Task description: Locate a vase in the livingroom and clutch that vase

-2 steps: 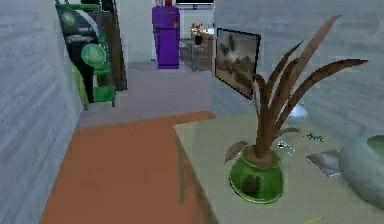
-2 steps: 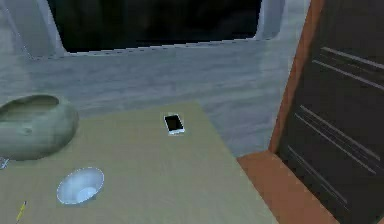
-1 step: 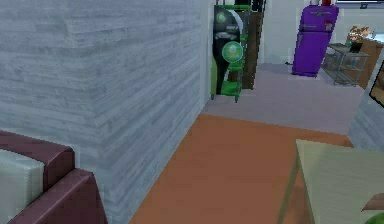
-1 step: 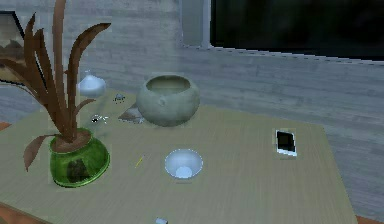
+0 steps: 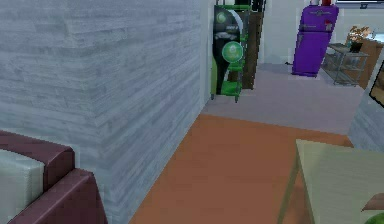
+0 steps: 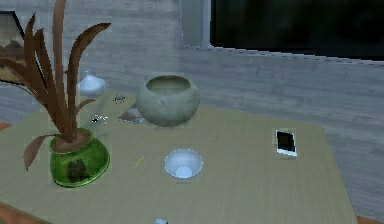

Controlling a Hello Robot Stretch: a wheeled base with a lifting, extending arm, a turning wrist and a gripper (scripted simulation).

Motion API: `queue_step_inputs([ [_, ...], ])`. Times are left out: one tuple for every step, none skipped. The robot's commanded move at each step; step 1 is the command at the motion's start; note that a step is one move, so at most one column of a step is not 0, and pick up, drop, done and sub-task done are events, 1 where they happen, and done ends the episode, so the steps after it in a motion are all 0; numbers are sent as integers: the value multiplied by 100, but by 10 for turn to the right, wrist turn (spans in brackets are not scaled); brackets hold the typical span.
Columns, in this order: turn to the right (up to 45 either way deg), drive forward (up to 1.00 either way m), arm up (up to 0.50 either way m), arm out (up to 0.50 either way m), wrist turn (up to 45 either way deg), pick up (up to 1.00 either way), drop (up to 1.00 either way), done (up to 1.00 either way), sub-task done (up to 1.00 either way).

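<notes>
Toward the far edge of the surface [image 6: 250,190], left of its middle, a squat pale vase [image 6: 168,100] stands upright beyond a small white bowl [image 6: 183,164]; how the jaws stand, or which way they lie from it, I cannot tell

The worktop [image 6: 240,150] runs off the bottom edge, where a small white thing [image 6: 160,220] is cut. Tiny bits [image 6: 100,119] beside the green plant pot [image 6: 80,163] are too small to name.

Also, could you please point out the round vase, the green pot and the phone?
round vase [image 6: 168,102]: arm side view, on its belly.
green pot [image 6: 80,163]: arm side view, its front wall.
phone [image 6: 286,142]: arm side view, its screen.
</notes>
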Motion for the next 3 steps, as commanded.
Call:
queue_step_inputs([
  [0,0,38,0,0,0,0,0,0],
  [0,0,0,50,0,0,0,0,0],
  [0,0,0,0,450,0,0,0,0],
])
